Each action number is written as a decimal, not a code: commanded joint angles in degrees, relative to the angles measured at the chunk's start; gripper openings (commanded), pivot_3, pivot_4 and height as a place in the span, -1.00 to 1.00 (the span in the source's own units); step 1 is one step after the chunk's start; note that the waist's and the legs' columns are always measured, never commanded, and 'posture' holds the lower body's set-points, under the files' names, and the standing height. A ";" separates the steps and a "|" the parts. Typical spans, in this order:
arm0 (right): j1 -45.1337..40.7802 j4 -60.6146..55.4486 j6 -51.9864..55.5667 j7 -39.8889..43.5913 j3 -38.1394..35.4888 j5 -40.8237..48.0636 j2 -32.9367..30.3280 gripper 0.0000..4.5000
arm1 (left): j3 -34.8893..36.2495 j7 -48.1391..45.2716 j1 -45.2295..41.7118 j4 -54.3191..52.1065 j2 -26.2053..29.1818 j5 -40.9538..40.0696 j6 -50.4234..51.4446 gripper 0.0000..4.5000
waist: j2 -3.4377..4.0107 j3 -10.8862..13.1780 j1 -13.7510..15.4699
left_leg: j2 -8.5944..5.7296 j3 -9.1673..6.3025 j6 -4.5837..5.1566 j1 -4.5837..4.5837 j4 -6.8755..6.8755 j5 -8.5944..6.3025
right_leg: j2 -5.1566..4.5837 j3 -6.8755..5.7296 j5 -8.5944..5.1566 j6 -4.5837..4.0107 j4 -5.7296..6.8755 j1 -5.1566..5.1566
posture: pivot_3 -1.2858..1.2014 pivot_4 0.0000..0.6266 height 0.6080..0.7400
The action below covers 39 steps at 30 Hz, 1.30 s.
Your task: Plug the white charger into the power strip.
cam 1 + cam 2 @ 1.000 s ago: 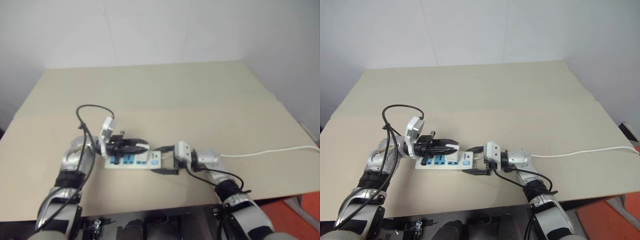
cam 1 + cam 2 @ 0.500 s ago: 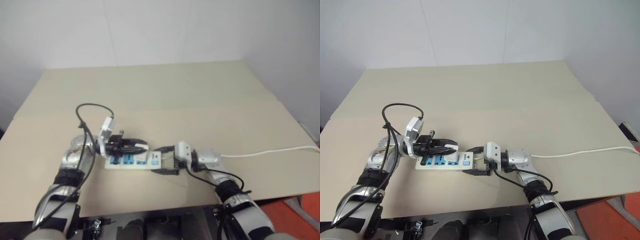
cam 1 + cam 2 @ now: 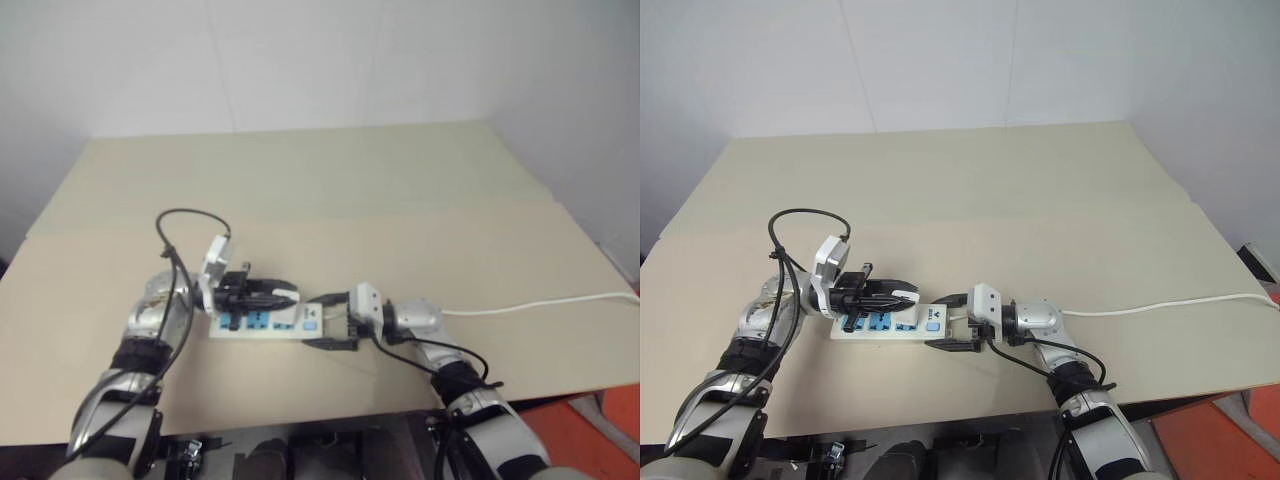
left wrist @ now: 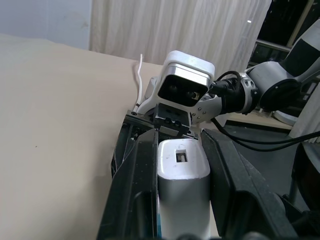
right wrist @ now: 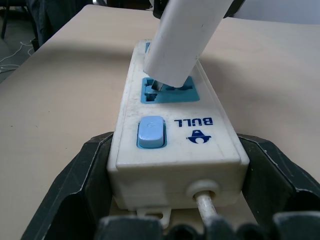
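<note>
Bracing the power strip (image 5: 175,135) is the right gripper's (image 5: 175,200) job: its black fingers (image 5: 75,185) stand wide apart w/ the cord end of the strip sitting between them, one finger along each long side, prob. so the bar can't slide or tip on the table (image 3: 1040,200) when pushed on from above. Left gripper (image 4: 182,165) is clamped on the white charger (image 4: 182,180), one finger flat on each side, holding it tilted w/ its lower end at the blue socket (image 5: 170,92) nearest the switch (image 5: 151,132). Prongs look partly in, but how deep can't be told; body isn't seated flush. Tilt is likely bc the left arm comes in level from the side, not from overhead. Cord (image 3: 1160,305) trails off to the table's right edge, slack, passing close by the right wrist.
</note>
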 commanded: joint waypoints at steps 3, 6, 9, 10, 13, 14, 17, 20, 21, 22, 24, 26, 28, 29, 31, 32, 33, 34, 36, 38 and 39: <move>3.10 2.38 2.33 1.06 4.10 -4.20 -1.26 0.52 | -1.84 -0.11 1.42 -0.69 0.35 -0.49 0.16 -0.55 | 0.01 -0.01 -0.02 | 0.00 0.02 0.02 0.00 0.00 -0.02 | 0.00 0.01 0.00 0.00 -0.01 0.00 | 0.03 -0.52 1.00; 3.13 2.22 2.46 1.02 4.14 -4.14 -1.31 0.52 | -2.41 -0.11 1.88 -1.41 0.56 -0.88 0.37 -0.55 | 0.02 -0.02 0.00 | 0.02 0.06 0.02 0.01 -0.01 -0.07 | 0.03 0.04 0.00 0.00 -0.02 -0.03 | 0.03 -0.52 1.00; 3.11 2.18 2.46 0.98 4.13 -4.09 -1.37 0.52 | -2.64 -0.11 1.97 -1.13 0.96 -0.73 -0.13 -0.55 | 0.02 -0.03 -0.03 | 0.03 0.10 0.04 0.01 -0.01 -0.11 | 0.03 0.05 0.00 0.00 -0.04 -0.03 | 0.03 -0.52 1.00; 3.12 2.15 2.42 0.97 4.13 -4.08 -1.38 0.52 | -2.67 -0.11 1.96 -0.92 1.09 -0.56 -0.46 -0.55 | 0.02 -0.04 -0.03 | 0.02 0.12 0.04 0.01 -0.01 -0.12 | 0.03 0.05 0.00 0.00 -0.05 -0.03 | 0.03 -0.52 1.00; 3.10 2.11 2.36 1.02 4.10 -3.98 -1.37 0.52 | -2.66 -0.11 1.90 -0.42 1.28 -0.27 -1.12 -0.55 | 0.02 -0.04 -0.02 | 0.03 0.15 0.05 0.03 -0.01 -0.13 | 0.03 0.06 0.00 0.00 -0.06 -0.03 | 0.03 -0.52 1.00; 3.10 2.10 2.31 1.04 4.07 -3.93 -1.35 0.52 | -2.83 -0.11 1.97 -0.32 1.41 -0.14 -1.51 -0.55 | 0.02 -0.04 -0.02 | 0.03 0.16 0.05 0.03 -0.01 -0.13 | 0.04 0.07 0.00 0.00 -0.07 -0.03 | 0.03 -0.52 1.00; 3.25 1.92 2.16 1.08 4.07 -3.80 -1.25 0.52 | -3.48 -0.11 2.48 -0.17 1.97 -0.20 -2.93 -0.55 | 0.02 -0.05 -0.02 | 0.03 0.17 0.05 0.04 -0.02 -0.13 | 0.04 0.08 0.00 0.00 -0.07 -0.03 | 0.03 -0.52 1.00; 3.44 1.71 1.96 1.10 4.06 -3.68 -1.20 0.52 | -2.52 -0.11 3.23 0.58 1.54 0.20 -6.83 -0.55 | 0.05 -0.09 -0.02 | 0.04 0.19 0.06 0.06 -0.04 -0.14 | 0.04 0.10 0.00 0.00 -0.08 -0.02 | 0.03 -0.52 1.00; 3.46 1.69 1.93 1.13 4.04 -3.63 -1.22 0.52 | -2.33 -0.11 3.38 0.74 1.46 0.08 -7.19 -0.55 | 0.05 -0.10 -0.02 | 0.04 0.20 0.07 0.07 -0.05 -0.15 | 0.04 0.11 0.00 0.00 -0.09 -0.02 | 0.03 -0.52 1.00; 3.50 1.64 1.88 1.16 4.02 -3.58 -1.25 0.52 | -1.88 -0.11 3.53 0.98 1.20 -0.07 -7.52 -0.55 | 0.05 -0.11 0.00 | 0.06 0.21 0.06 0.08 -0.06 -0.15 | 0.04 0.12 0.00 0.00 -0.09 -0.02 | 0.03 -0.52 1.00; 3.61 1.45 1.87 1.31 3.98 -3.39 -1.30 0.52 | -1.43 -0.11 3.85 1.28 1.03 -0.77 -7.68 -0.55 | 0.06 -0.12 0.00 | 0.05 0.21 0.07 0.09 -0.06 -0.15 | 0.04 0.12 -0.01 0.00 -0.09 -0.02 | 0.03 -0.52 1.00; 3.75 1.22 1.92 1.41 3.99 -3.25 -1.34 0.52 | -1.62 -0.11 4.36 1.05 1.37 -1.37 -7.99 -0.55 | 0.09 -0.15 -0.02 | 0.06 0.23 0.07 0.10 -0.06 -0.15 | 0.04 0.14 -0.01 0.00 -0.09 -0.01 | 0.03 -0.52 1.00; 3.85 1.05 1.84 1.53 4.03 -3.12 -1.36 0.52 | -1.48 -0.11 5.39 1.20 1.16 -0.92 -11.10 -0.55 | 0.09 -0.16 -0.02 | 0.06 0.24 0.08 0.11 -0.07 -0.16 | 0.04 0.14 -0.01 0.00 -0.09 -0.01 | 0.03 -0.52 1.00; 3.93 0.91 1.81 1.63 4.04 -3.05 -1.39 0.52 | -1.80 -0.11 5.92 1.22 1.26 -1.05 -12.06 -0.55 | 0.11 -0.19 -0.05 | 0.06 0.24 0.09 0.11 -0.07 -0.16 | 0.05 0.14 -0.01 0.00 -0.10 -0.02 | 0.03 -0.52 1.00; 4.13 0.49 1.97 1.82 4.07 -2.87 -1.54 0.52 | -1.98 -0.11 6.63 1.45 1.27 -1.30 -12.91 -0.55 | 0.12 -0.26 -0.02 | 0.08 0.27 0.10 0.13 -0.12 -0.18 | 0.04 0.18 -0.01 0.00 -0.12 -0.02 | 0.03 -0.52 1.00; 4.21 0.24 1.99 1.99 4.07 -2.77 -1.65 0.52 | -2.25 -0.11 7.01 1.56 1.54 -1.67 -13.10 -0.55 | 0.14 -0.28 -0.05 | 0.08 0.28 0.10 0.14 -0.13 -0.19 | 0.05 0.18 -0.01 -0.01 -0.14 -0.02 | 0.03 -0.52 1.00; 4.28 0.05 2.00 2.13 4.06 -2.69 -1.74 0.52 | -2.36 -0.11 7.32 1.75 1.69 -1.92 -13.45 -0.55 | 0.14 -0.29 -0.04 | 0.08 0.30 0.11 0.14 -0.14 -0.20 | 0.04 0.18 -0.01 -0.01 -0.15 -0.02 | 0.03 -0.52 1.00; 4.38 -0.19 2.07 2.30 4.04 -2.57 -1.87 0.52 | -2.62 -0.11 7.67 2.16 1.87 -1.88 -14.22 -0.55 | 0.14 -0.30 0.01 | 0.08 0.32 0.12 0.13 -0.15 -0.21 | 0.04 0.21 -0.02 -0.01 -0.16 -0.03 | 0.03 -0.52 1.00; 4.50 -0.56 2.18 2.69 4.13 -2.43 -2.17 0.52 | -3.01 -0.11 8.27 2.86 2.20 -1.91 -15.46 -0.55 | 0.16 -0.33 0.02 | 0.08 0.33 0.15 0.14 -0.15 -0.23 | 0.04 0.21 -0.02 0.00 -0.20 -0.02 | 0.03 -0.52 1.00; 4.69 -1.01 2.34 2.97 4.19 -2.21 -2.49 0.52 | -3.42 -0.11 8.40 3.50 2.45 -2.00 -16.42 -0.55 | 0.16 -0.34 0.08 | 0.08 0.36 0.17 0.14 -0.15 -0.24 | 0.04 0.24 -0.02 0.00 -0.23 -0.02 | 0.03 -0.52 1.00; 4.75 -1.18 2.39 3.07 4.22 -2.11 -2.61 0.52 | -3.67 -0.11 8.25 4.05 2.56 -2.01 -16.80 -0.55 | 0.17 -0.34 0.11 | 0.08 0.36 0.18 0.14 -0.15 -0.25 | 0.04 0.24 -0.02 0.01 -0.24 -0.02 | 0.03 -0.52 1.00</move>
